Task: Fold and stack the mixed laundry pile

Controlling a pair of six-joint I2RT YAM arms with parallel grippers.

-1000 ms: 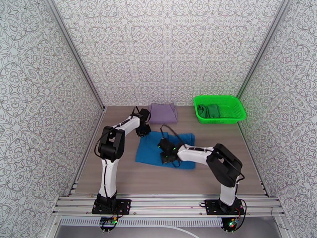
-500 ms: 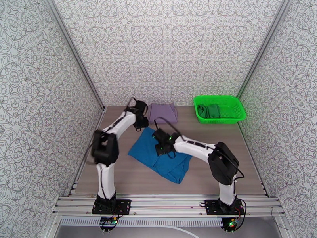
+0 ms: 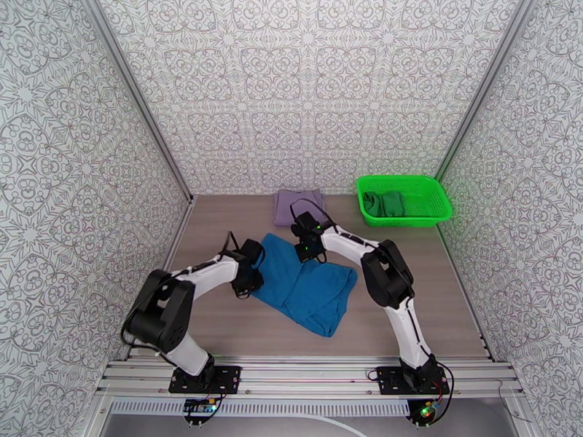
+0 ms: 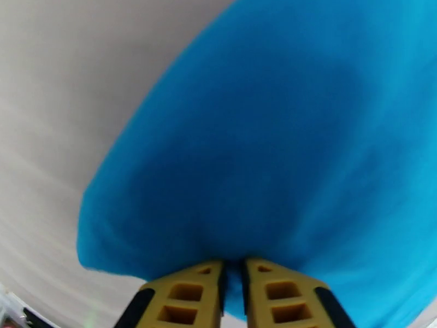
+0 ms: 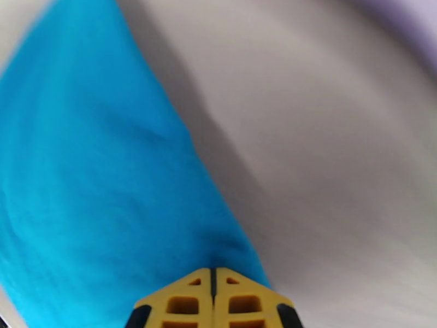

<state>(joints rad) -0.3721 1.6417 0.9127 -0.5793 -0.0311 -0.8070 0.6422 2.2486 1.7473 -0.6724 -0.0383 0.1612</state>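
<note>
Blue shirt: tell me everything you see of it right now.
The blue shirt is soft, bright blue cloth, loosely folded and wrinkled, lying skewed on the wooden table, one corner pointing toward the near edge. The left gripper pinches its left edge between nearly shut jaws; the right gripper, jaws shut, is at the middle of its far edge. It lies apart from the lavender garment.
</note>
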